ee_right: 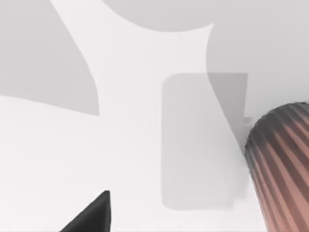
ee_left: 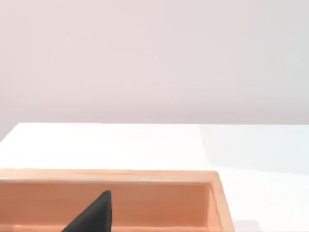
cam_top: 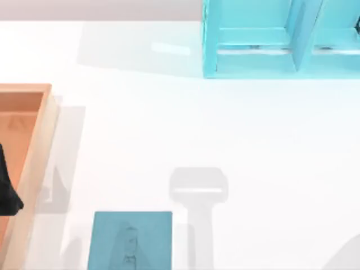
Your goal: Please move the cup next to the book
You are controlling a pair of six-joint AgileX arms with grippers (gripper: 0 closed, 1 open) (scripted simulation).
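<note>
— One cup (ee_right: pixel 282 169), ribbed, brownish-pink with a darker rim, seen close up in the right wrist view against the white table (ee_right: pixel 135 159). Where it sits relative to the book (cam_top: pixel 130 241): cannot tell.
— Held by the right gripper (ee_right: pixel 91 215)?
— No. Open or closed: cannot tell for both grippers.
— And the left gripper (cam_top: pixel 8 190)?
— Well to the left of the book, over the orange tray (cam_top: pixel 35 152). Cyan shelf unit (cam_top: pixel 281 42) far beyond the book, off to its right.

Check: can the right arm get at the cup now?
Probably yes: the cup stands close to the right gripper on the table, nothing between them. Left gripper hangs over the tray.
</note>
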